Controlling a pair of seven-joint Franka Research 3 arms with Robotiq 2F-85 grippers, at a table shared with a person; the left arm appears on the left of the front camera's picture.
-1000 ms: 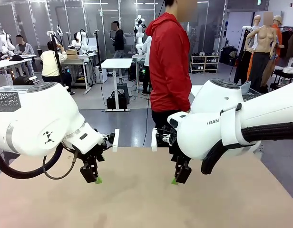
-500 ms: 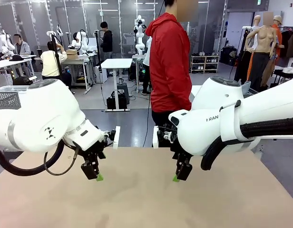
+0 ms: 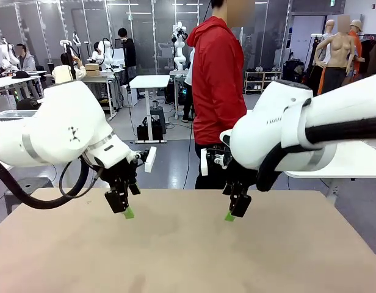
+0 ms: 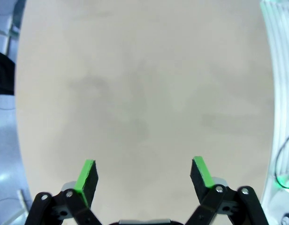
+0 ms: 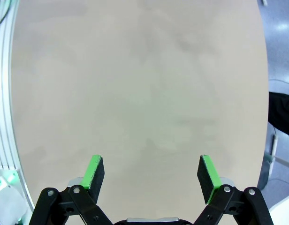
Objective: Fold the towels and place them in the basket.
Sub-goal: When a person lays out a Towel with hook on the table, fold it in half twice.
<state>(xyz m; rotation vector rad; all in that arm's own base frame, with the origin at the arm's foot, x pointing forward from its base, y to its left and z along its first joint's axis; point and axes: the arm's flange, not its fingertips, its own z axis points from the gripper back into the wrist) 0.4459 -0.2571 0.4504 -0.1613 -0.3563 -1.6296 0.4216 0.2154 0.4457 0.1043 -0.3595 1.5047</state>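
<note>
One broad tan table (image 3: pixel 176 256) spreads below, with a person in a red jacket (image 3: pixel 217 79) at its far edge. The left arm (image 3: pixel 66 131) and right arm (image 3: pixel 285 122) have risen since a second ago, carrying the left gripper (image 4: pixel 143 173) and right gripper (image 5: pixel 151 171) higher, jaws spread wide and holding nothing. I cannot tell where the towels and basket are. Folding looks unstarted.

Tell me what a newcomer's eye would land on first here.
The bulky white left arm and right arm fill the foreground, the left gripper and right gripper hanging side by side over the tan table, jaws wide open. Behind them, at the far edge, stands a person in a red jacket.
</note>
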